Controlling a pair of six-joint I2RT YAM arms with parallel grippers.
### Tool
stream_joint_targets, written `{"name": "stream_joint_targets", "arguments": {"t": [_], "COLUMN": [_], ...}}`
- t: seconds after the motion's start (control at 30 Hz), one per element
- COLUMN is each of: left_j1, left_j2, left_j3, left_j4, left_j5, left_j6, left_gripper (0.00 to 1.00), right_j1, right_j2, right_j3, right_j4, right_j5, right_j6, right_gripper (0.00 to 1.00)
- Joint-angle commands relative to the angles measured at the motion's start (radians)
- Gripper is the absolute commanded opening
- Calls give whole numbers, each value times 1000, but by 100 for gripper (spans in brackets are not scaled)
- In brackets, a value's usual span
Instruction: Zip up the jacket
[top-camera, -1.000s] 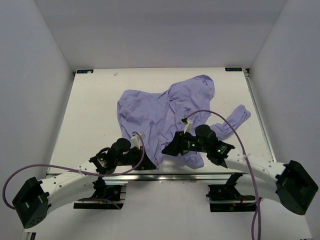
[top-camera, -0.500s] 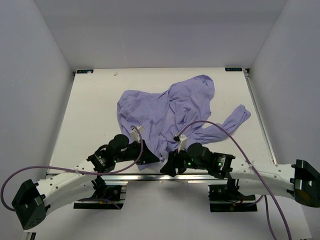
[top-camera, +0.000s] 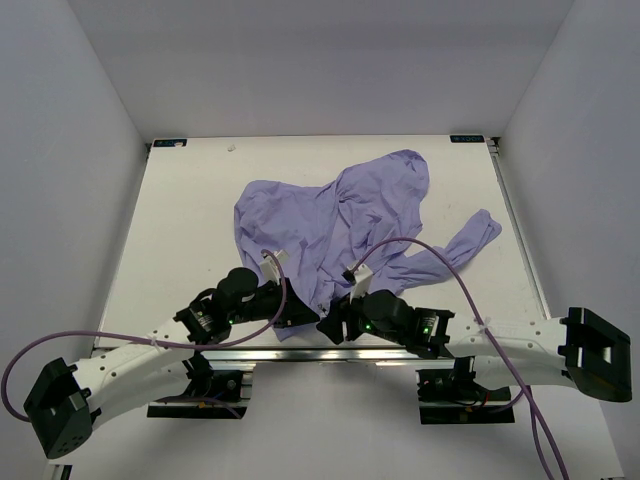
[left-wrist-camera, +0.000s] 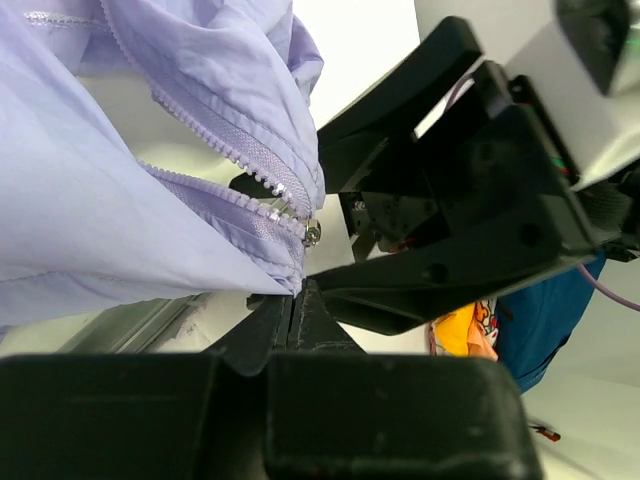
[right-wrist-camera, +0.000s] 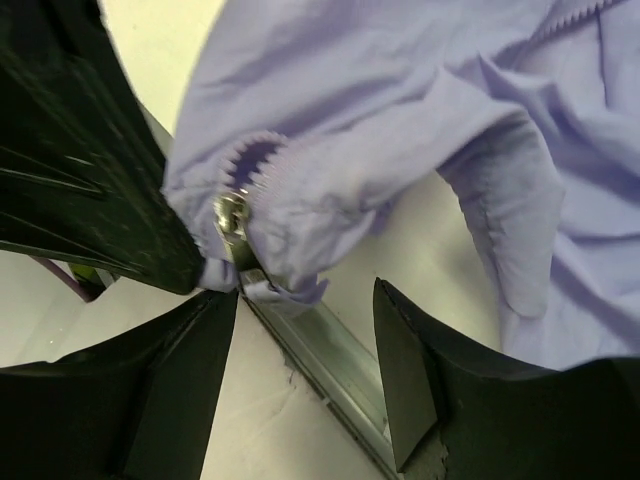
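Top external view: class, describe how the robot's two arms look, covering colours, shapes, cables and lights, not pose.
The left arm and right arm share white tubular links and blocky black joints. The left end effector and right end effector are black and wedge-shaped. A purple cable loops off each arm. Green lights glow on the right wrist.

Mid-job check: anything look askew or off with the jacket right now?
The jacket lies crumpled and skewed, one sleeve flung right. Its zipper end sits at the table's near edge, pinched by the left gripper, teeth rows parted above the slider.
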Motion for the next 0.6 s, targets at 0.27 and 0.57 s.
{"name": "stream_joint_targets", "arguments": {"t": [0.27, 0.57], "left_j1": [-4, -4], "left_j2": [18, 57], "left_j3": [48, 41], "left_j4": [-28, -120], "left_j5": [-23, 9], "left_j6": [-4, 41], "left_gripper": [0, 0], "right_j1": [5, 5], "right_j2": [-9, -31], "right_j3": [9, 149], "right_j4": [72, -191], "right_j5": [3, 14], "right_j6": [-99, -68], "right_gripper": [6, 0]}}
